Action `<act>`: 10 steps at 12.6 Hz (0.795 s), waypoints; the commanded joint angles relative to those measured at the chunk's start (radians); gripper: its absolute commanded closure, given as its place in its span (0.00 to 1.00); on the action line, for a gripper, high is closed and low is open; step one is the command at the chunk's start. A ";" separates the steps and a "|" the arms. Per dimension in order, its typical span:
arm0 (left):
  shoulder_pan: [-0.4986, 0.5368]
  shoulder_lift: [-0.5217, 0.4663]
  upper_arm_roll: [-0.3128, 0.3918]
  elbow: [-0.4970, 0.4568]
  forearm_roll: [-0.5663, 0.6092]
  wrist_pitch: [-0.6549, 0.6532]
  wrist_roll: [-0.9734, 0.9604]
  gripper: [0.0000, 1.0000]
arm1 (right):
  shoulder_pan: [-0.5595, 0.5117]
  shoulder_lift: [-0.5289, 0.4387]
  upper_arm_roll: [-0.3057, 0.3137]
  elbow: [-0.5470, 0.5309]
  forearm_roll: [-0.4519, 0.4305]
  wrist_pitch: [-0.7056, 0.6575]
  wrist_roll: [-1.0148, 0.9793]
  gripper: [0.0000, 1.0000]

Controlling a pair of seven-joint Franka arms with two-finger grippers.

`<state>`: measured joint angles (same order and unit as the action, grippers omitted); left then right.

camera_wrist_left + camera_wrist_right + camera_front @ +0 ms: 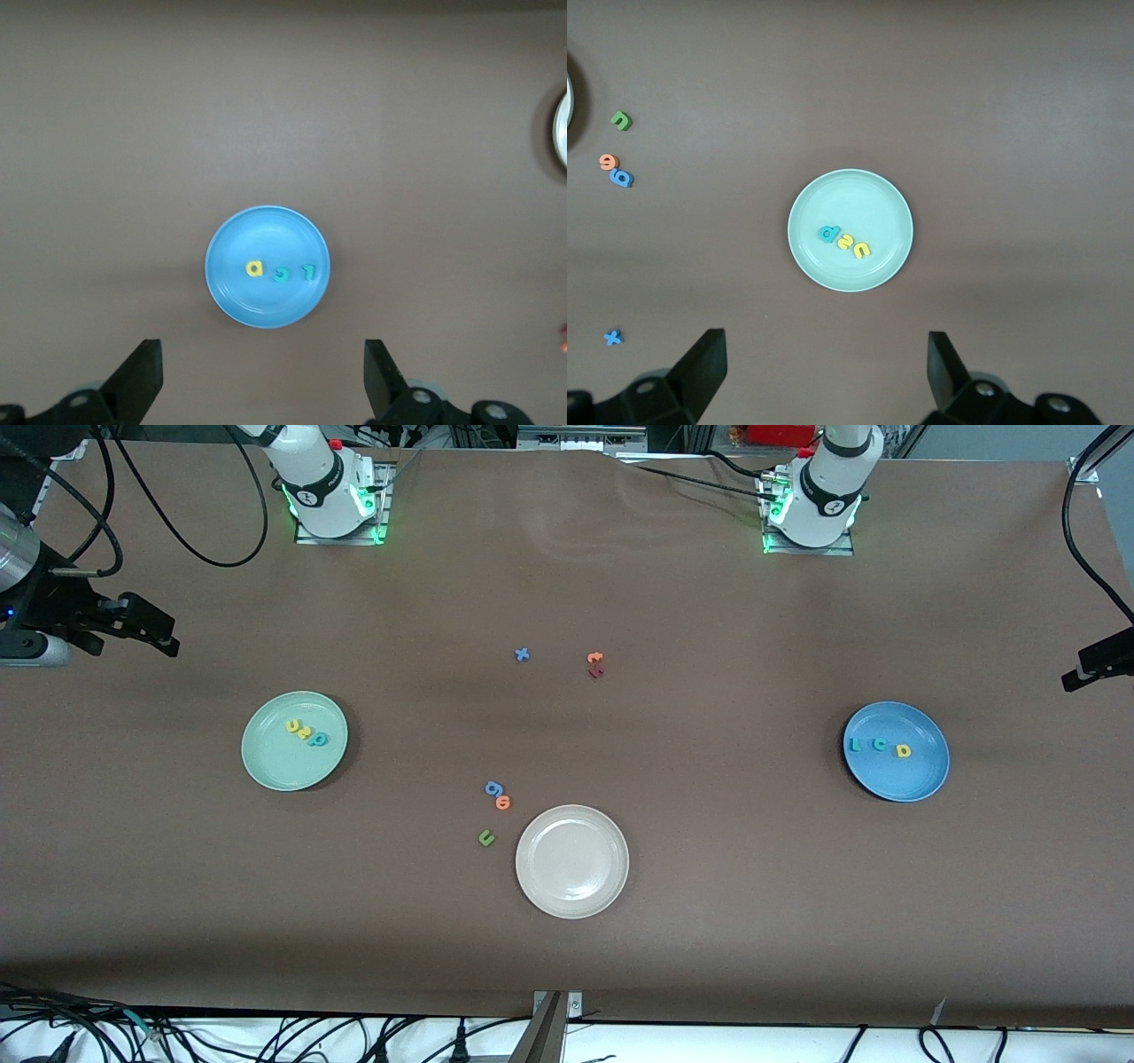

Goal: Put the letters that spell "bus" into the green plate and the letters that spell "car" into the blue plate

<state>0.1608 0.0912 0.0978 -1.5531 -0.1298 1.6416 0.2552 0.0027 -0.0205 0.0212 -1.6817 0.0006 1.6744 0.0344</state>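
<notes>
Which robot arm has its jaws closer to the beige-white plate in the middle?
Neither clearly. The left gripper hangs above the blue plate, the right gripper above the green plate; the beige-white plate lies roughly between them.

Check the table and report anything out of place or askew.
Nothing stands out. The bus letters lie in the green plate, the car letters in the blue plate; the beige plate is empty, and spare letters lie loose beside it.

Even, soft overhead light, faint shadows beside the plates, sharp focus, no glare.
</notes>
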 commanded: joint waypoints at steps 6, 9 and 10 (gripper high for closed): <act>-0.034 -0.220 -0.128 -0.212 0.084 0.009 -0.322 0.00 | 0.008 -0.007 -0.009 0.002 0.009 -0.001 -0.008 0.00; -0.032 -0.261 -0.164 -0.232 0.105 -0.015 -0.359 0.00 | 0.008 -0.006 -0.009 0.005 0.007 -0.001 -0.008 0.00; -0.044 -0.260 -0.187 -0.228 0.114 -0.023 -0.359 0.00 | 0.008 -0.006 -0.009 0.005 0.009 -0.001 -0.008 0.00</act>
<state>0.1272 -0.1375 -0.0637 -1.7586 -0.0476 1.6312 -0.0865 0.0029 -0.0205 0.0212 -1.6816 0.0006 1.6745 0.0344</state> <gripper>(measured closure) 0.000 0.000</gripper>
